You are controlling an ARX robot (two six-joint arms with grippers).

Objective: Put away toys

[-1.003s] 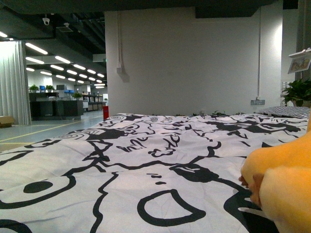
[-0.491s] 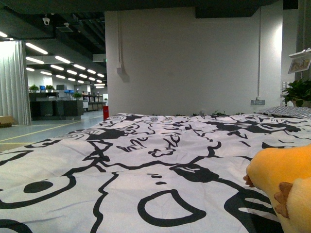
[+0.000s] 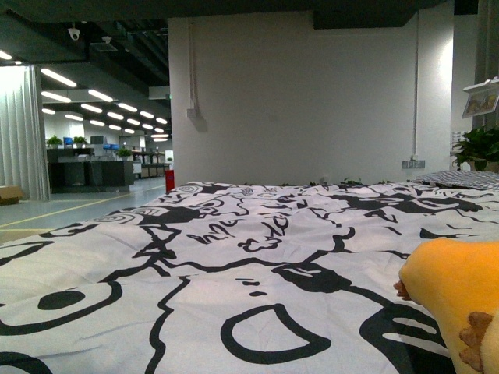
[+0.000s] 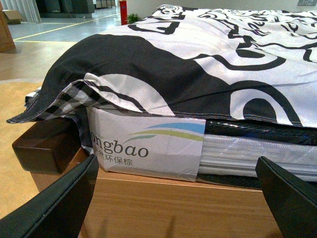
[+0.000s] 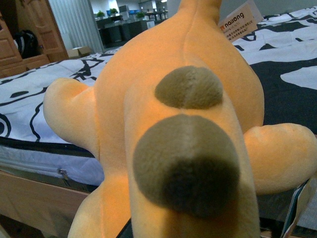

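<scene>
The plush toy is held up by the right gripper at the near edge of the bed, in front of the black-and-white duvet, cut off by the front view's edge. In the right wrist view the plush toy is filling nearly the whole picture, back towards the camera, with the mattress edge and wooden frame showing beneath it. The right gripper's fingers are hiding behind the plush, so I cannot tell how wide they are. The left gripper is hanging wide apart with nothing in it, facing the side of the mattress and the bed frame, well apart from the toy. Step in hand is probably carrying the toy clear of the bed. Doing it well likely means pinching deep into the soft body rather than a limb, since the fabric will be squashing and slipping, and keeping clear of the duvet so it is not dragging along. No bin is showing anywhere, only cardboard boxes in the background. Count: one plush toy, two brown patches on it, one paper tag, one duvet, one mattress.
</scene>
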